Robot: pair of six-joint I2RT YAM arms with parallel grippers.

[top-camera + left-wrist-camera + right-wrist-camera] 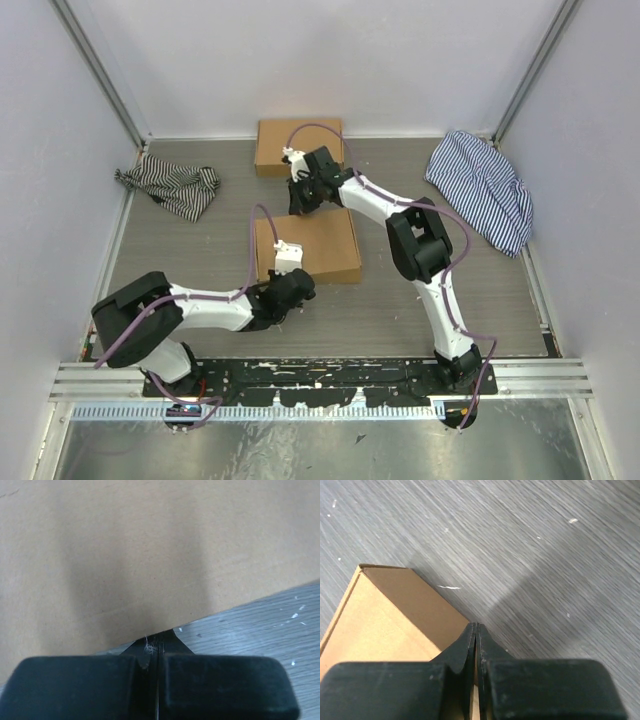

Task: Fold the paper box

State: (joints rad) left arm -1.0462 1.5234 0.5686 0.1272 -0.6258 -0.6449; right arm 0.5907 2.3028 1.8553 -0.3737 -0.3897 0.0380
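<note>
Two closed grippers at opposite edges of the paper box (318, 245)

Nearest the arm bases, the left gripper (294, 284) has its jaws pressed together with nothing between them, and its tips meet the box's near edge; the paper box lies low and closed-looking in the middle of the grey table (350, 320); at its far edge the right gripper (301, 206) points down, its fingers also shut tight and empty; farther back a second brown box (275, 148) sits against the rear wall, with one striped cloth (172, 187) at far left and another striped cloth (482, 188) at far right
</note>
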